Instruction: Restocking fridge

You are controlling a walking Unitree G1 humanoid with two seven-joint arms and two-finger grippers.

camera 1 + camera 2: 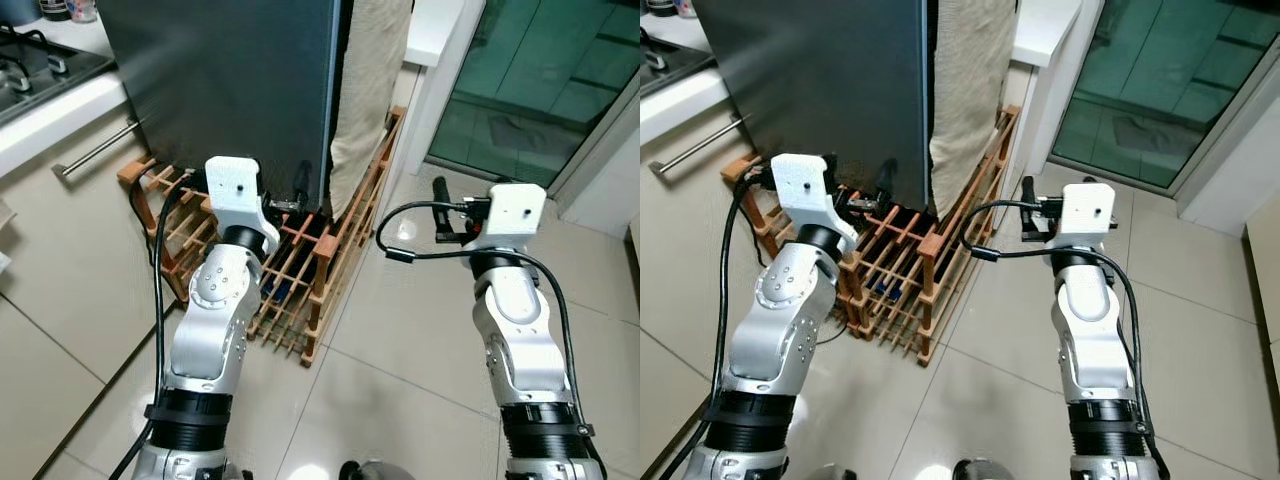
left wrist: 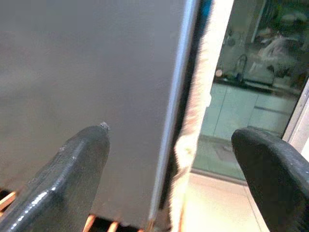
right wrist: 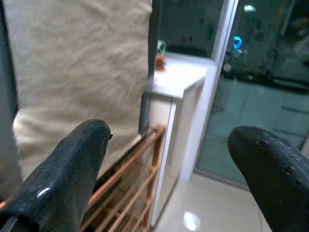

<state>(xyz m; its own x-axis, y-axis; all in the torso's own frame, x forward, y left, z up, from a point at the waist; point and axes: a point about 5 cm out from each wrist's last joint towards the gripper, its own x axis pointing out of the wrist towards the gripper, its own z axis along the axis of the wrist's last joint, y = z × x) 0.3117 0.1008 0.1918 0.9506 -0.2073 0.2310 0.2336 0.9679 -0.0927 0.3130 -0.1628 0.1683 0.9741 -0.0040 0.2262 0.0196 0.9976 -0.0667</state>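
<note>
I found no legible text, label, brand, number or sign on any surface. The dark grey fridge (image 1: 230,90) panel directly ahead of the left gripper (image 2: 169,159) was plain and unmarked. The beige cloth (image 3: 82,72) ahead of the right gripper (image 3: 169,159) carried no print that I could read. The white housings at both wrists showed small dark dots only, not characters. A small blue glow beyond the glass door (image 3: 236,42), past the right gripper, was too blurred for me to read as a sign.
</note>
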